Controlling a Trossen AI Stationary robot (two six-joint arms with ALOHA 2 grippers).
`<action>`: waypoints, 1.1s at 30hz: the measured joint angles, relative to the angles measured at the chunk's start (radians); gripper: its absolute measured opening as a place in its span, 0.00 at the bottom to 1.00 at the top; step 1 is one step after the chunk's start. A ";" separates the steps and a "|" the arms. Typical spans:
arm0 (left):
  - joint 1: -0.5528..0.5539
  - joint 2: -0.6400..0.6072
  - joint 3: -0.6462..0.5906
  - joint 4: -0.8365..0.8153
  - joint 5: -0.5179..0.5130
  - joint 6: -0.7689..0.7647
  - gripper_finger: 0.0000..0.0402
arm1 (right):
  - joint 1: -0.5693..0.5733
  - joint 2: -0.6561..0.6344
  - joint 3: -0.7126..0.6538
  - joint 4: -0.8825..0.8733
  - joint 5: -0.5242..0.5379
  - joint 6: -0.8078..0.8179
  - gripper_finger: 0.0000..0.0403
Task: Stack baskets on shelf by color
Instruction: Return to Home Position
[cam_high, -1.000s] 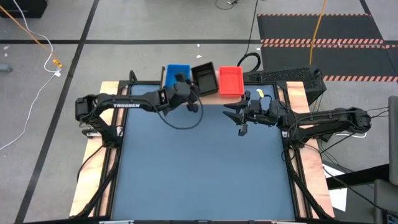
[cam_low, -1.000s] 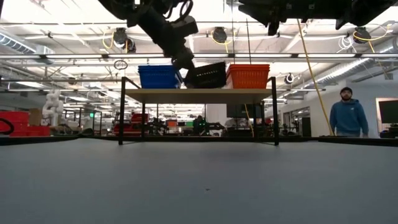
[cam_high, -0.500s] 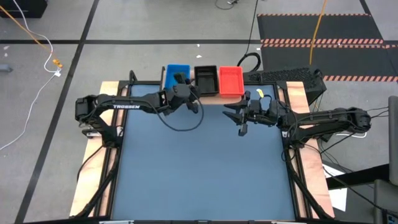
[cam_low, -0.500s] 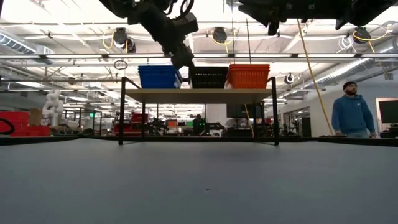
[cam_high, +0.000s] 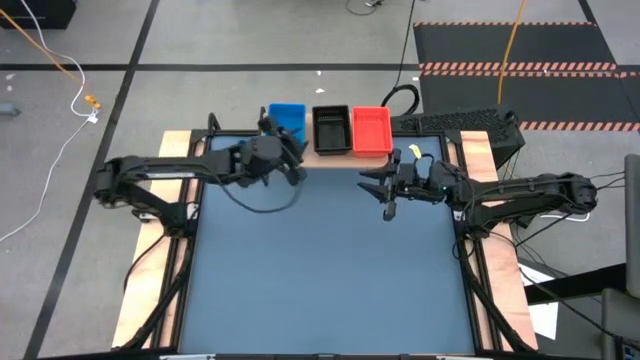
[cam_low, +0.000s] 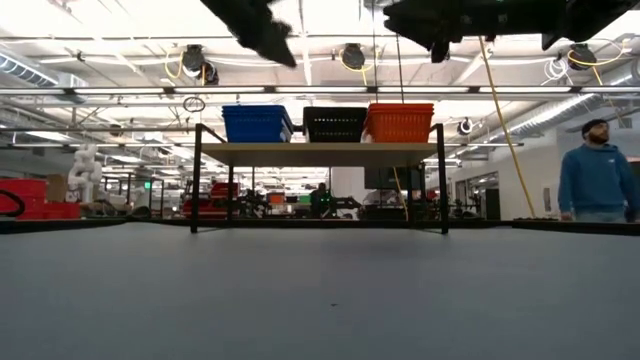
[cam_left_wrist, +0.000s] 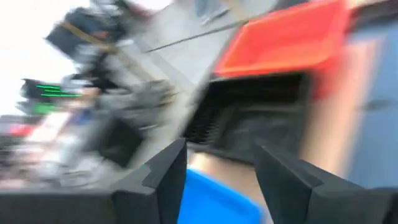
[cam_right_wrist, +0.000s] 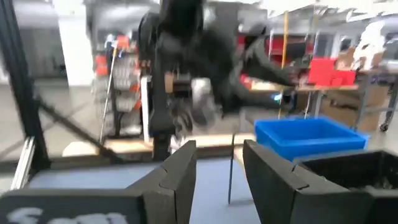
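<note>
Three colour groups are sitting side by side on the shelf (cam_low: 320, 153) at the worktop's (cam_high: 320, 270) far edge: blue baskets (cam_high: 287, 116) on the left, black baskets (cam_high: 331, 128) in the middle, red baskets (cam_high: 371, 130) on the right. We are seeing perforated walls and open tops facing up; how many are nesting in each group we cannot tell. Each basket's long axis is running front to back, across the shelf's left-to-right length, and the three are lining up square with one another. The left hand (cam_high: 293, 155) is hovering above the worktop just in front of the blue baskets, fingers spread and gripping nothing. The right hand (cam_high: 377, 190) is hanging in front of the red baskets, likewise released. A person (cam_low: 597, 170) is standing beyond the worktop.
</note>
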 joint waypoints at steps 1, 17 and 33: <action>0.003 -0.039 -0.016 -0.026 0.081 -0.057 0.45 | 0.000 -0.008 0.000 -0.033 -0.021 -0.009 0.30; -0.058 -0.673 -0.565 0.028 0.423 -0.238 0.02 | 0.016 -0.441 -0.129 -0.435 -0.257 -0.069 0.00; -0.051 -1.101 -0.957 0.103 0.419 -0.391 0.03 | 0.018 -0.899 -0.469 -0.323 -0.258 -0.020 0.00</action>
